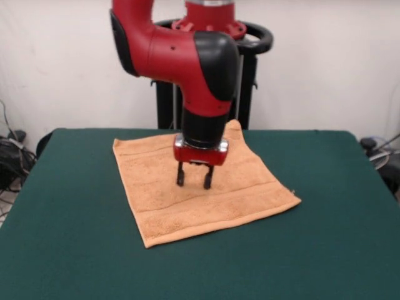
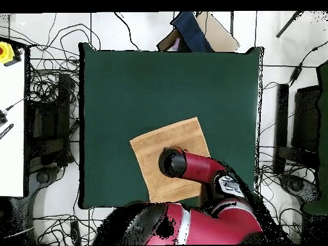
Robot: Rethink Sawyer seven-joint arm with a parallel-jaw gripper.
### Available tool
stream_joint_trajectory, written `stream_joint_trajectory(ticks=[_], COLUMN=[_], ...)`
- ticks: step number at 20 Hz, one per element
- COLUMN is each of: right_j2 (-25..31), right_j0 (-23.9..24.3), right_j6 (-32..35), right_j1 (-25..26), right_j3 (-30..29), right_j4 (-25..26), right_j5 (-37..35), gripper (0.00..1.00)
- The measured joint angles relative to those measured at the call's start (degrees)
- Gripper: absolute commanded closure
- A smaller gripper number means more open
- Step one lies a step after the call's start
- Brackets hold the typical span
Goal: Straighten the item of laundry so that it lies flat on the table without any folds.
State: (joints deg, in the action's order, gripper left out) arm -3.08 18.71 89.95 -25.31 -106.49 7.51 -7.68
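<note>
The light orange-tan towel (image 1: 206, 187) lies spread on the dark green table (image 1: 75, 237), turned slightly, with a band stripe near its front edge and a small white tag at its right corner. It looks mostly flat. In the overhead view the towel (image 2: 163, 142) lies near the table's (image 2: 166, 83) bottom edge, partly hidden by the arm. My gripper (image 1: 194, 184) points straight down over the towel's middle, its two fingers apart and empty, tips close to or touching the cloth. In the overhead view the arm hides the gripper.
The robot's black pedestal (image 1: 247, 94) stands behind the table's far edge. Cables and equipment (image 2: 48, 115) lie on the floor around the table. A cardboard box and a dark object (image 2: 192, 32) sit beyond the table's near side.
</note>
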Motion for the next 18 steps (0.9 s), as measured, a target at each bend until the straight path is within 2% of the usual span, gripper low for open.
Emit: stream_joint_trajectory(ticks=[3,10,14,18], right_j2=[1.0,1.1,1.1,1.1], right_j0=[4.0,5.7,5.0,1.4], right_j6=[0.0,0.0,0.0,0.0], right_j1=[-2.7,-9.9,-10.1,-6.8], right_j3=[-1.1,-1.2,-0.5,2.5], right_j4=[1.0,1.0,1.0,1.0], right_j5=[0.6,-6.5,-6.7,-4.9], gripper=[0.00,0.00,0.00,0.00])
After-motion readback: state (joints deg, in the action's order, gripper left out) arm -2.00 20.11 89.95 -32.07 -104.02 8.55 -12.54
